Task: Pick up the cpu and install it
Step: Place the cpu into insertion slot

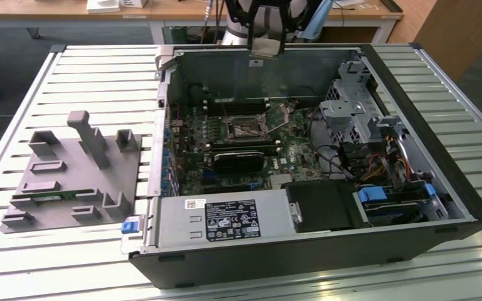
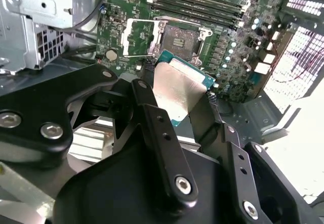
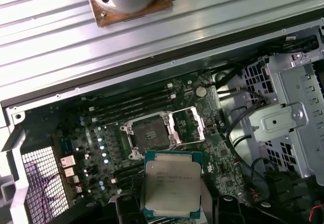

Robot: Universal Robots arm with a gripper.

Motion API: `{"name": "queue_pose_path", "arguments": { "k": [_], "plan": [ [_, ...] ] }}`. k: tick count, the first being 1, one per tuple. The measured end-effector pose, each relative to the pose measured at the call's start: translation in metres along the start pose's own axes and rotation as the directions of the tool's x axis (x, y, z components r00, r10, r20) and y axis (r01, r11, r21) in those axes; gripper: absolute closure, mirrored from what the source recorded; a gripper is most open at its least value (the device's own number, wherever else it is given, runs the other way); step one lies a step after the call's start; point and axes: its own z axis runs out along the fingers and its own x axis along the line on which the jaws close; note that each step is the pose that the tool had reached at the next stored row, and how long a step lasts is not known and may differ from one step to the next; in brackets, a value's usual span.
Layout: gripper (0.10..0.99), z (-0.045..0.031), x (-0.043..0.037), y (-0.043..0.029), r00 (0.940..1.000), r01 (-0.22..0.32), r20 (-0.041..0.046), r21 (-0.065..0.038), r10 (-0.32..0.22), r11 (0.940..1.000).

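One small square silvery-topped cpu (image 3: pixel 172 183), clamped flat in the black gripper (image 2: pixel 174 93); the empty open metal-framed socket (image 3: pixel 152 133) lies just ahead, mid-way across the green motherboard (image 3: pixel 215 115).

The cpu (image 3: pixel 171 184) is a small, flat square chip with a silvery-grey metal top plate carrying faint print, set on a thin green board. It is lifted clear of any surface, clamped by two opposite edges in the gripper (image 2: pixel 174 93). In both wrist views it hangs with its plate facing up, close beside the open socket (image 3: pixel 152 133) but not seated in it. In the exterior view it hangs slightly tilted, at about the top edge of the far wall of the case (image 1: pixel 258 69).
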Motion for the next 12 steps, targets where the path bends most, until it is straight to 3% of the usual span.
{"name": "queue_pose_path", "arguments": {
  "k": [7, 12],
  "plan": [
    [0.557, 0.0006, -0.0001, 0.0001, 0.9981, -0.061, 0.0038, 0.002, 0.061, 0.9981],
    [0.557, 0.0011, -0.0002, 0.0001, 0.9936, -0.113, 0.0072, 0.003, 0.113, 0.9936]
  ]
}}
